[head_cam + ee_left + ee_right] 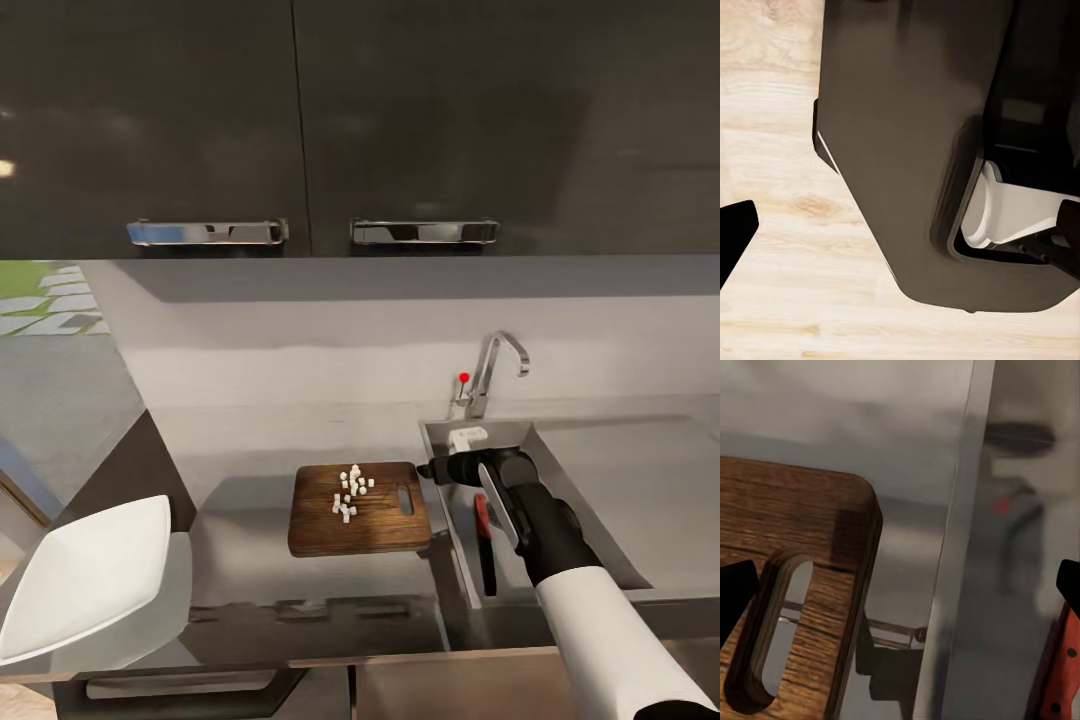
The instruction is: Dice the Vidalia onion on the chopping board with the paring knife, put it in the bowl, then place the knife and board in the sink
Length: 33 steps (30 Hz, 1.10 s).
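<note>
Nearest to me, at the left front corner of the desk (250, 590), the white bowl (85, 575) sits tilted at the very edge, apart from everything else. The grey worktop has a thin metallic front edge and dark cabinets below.

A little farther in, the chopping board (362, 510) lies flat on the desk, its right end, the one with the handle slot, just beside the left rim of the sink (585, 500). On the board's upper middle rests a loose cluster of diced onion (350, 492), small white cubes, some stacked.

The right arm, white sleeve turning to black, reaches from the lower right over the sink. Its right tool (432, 470) hangs over the sink's left rim, by the board's far right corner. In the right wrist view the two dark fingertips (735, 592) stand wide apart at the picture's edges, gripping nothing, with the board's slotted end and the steel rim between them.

Inside the basin the paring knife (484, 545) lies lengthwise beside the arm, red handle and dark blade; its red handle shows also in the right wrist view (1059, 675).

The left wrist view looks down at a pale wooden floor (787, 247) and the robot's dark base (907, 150); two dark fingertips show, wide apart at the picture's edges, so that tool stands open.

Farther back, the curved chrome tap (495, 372) with its red dot rises behind the sink. Above hang dark wall cabinets (300, 120) with chrome handles.
</note>
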Tool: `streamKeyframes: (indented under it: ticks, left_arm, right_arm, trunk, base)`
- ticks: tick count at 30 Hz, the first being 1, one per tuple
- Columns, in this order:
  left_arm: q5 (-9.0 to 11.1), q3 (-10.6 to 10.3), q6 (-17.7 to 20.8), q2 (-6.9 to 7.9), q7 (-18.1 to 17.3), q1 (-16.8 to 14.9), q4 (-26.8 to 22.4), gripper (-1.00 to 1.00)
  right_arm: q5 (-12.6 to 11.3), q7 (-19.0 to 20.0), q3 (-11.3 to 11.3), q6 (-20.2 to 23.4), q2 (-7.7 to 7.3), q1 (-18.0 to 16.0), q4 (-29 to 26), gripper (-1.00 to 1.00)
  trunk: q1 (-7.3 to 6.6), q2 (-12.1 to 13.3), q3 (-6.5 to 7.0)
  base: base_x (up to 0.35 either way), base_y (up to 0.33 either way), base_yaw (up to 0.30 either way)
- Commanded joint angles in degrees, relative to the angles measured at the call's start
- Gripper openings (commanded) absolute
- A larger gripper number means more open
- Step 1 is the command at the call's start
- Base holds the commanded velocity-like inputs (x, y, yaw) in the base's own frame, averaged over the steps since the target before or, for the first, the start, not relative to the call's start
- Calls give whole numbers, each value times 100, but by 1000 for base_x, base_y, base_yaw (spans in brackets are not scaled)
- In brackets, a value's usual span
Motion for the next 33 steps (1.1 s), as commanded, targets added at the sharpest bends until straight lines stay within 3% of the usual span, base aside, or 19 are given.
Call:
streamKeyframes:
  ticks: [1, 33]
  left_arm:
    - [57, -26, -44, -1, -30, -12, 29, 100]
    - [57, -26, -44, -1, -29, -11, 29, 100]
  right_arm:
    - [25, 21, 9, 23, -8, -5, -3, 100]
    - [28, 21, 6, 23, -15, -5, 11, 100]
  trunk:
    - [3, -12, -12]
    - [3, -12, -12]
  base:
    - [0, 0, 0]
    - [0, 0, 0]
